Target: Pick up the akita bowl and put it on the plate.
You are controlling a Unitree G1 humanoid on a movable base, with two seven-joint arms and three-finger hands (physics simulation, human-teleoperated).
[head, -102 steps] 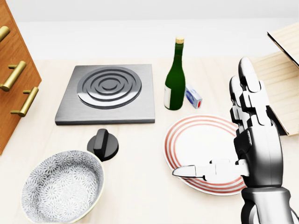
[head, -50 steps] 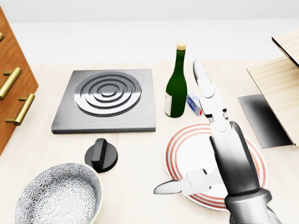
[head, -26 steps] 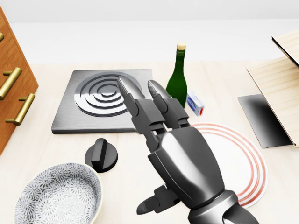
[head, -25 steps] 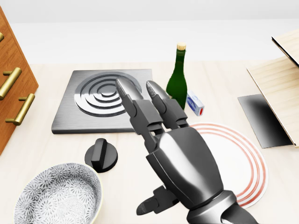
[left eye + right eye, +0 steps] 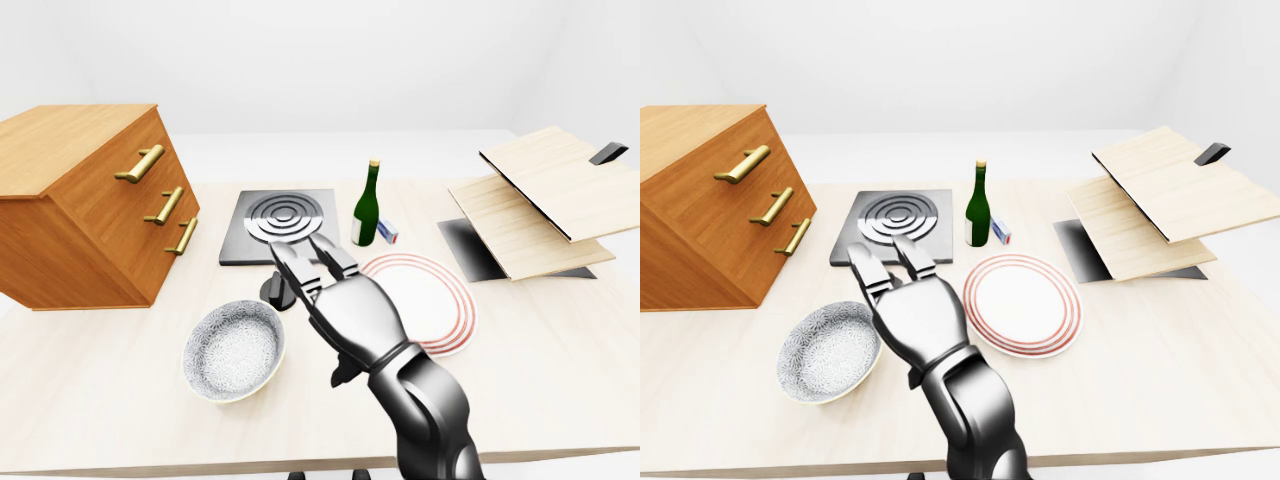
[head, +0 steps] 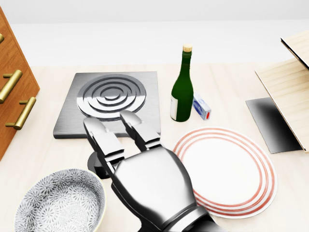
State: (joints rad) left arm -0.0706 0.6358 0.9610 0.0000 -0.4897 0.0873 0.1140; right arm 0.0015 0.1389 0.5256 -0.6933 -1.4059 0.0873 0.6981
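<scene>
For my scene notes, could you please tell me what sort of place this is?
Probably a simulated kitchen tabletop: a single stove burner, a green wine bottle, and tableware, namely a red-ringed plate and a patterned bowl, sit on a pale wooden table.

black knob (image 5: 272,290) just beside akita bowl (image 5: 829,350)

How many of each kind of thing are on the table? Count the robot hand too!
Bowl: 1
Plate: 1
Green bottle: 1
Stove burner: 1
Black knob: 1
Small box: 1
Wooden drawer cabinet: 1
Wooden boards: 2
Robot hand: 1
Total: 10
</scene>
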